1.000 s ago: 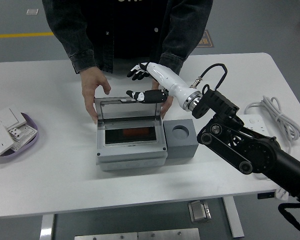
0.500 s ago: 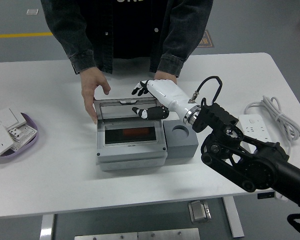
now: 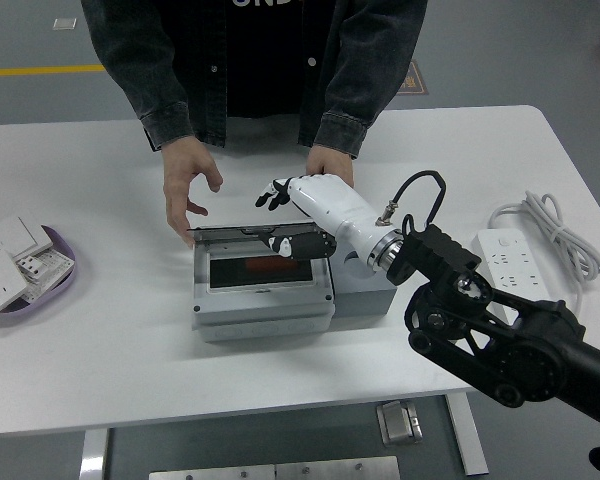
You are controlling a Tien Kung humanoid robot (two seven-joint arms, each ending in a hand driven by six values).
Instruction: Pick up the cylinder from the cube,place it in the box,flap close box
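Observation:
A grey box [image 3: 265, 310] stands at the table's middle with something red [image 3: 270, 268] inside it. Its clear flap lid [image 3: 242, 233] is tilted partway down toward the opening. My right hand [image 3: 298, 215], white with black fingertips, rests on the lid with fingers spread and thumb [image 3: 298, 245] under it. A grey cube [image 3: 365, 300] with a round socket stands against the box's right side, mostly behind my wrist. A person's hands [image 3: 187, 190] are at the box's back corners; the left-side one is lifted off the lid.
A purple tray [image 3: 68, 272] with white switch plates lies at the far left. A white power strip [image 3: 515, 252] and its cable lie at the right. The person stands at the far edge.
My right hand has moved toward me and down, pushing the lid from upright to partway closed. The person's hand on the left has let go of the lid.

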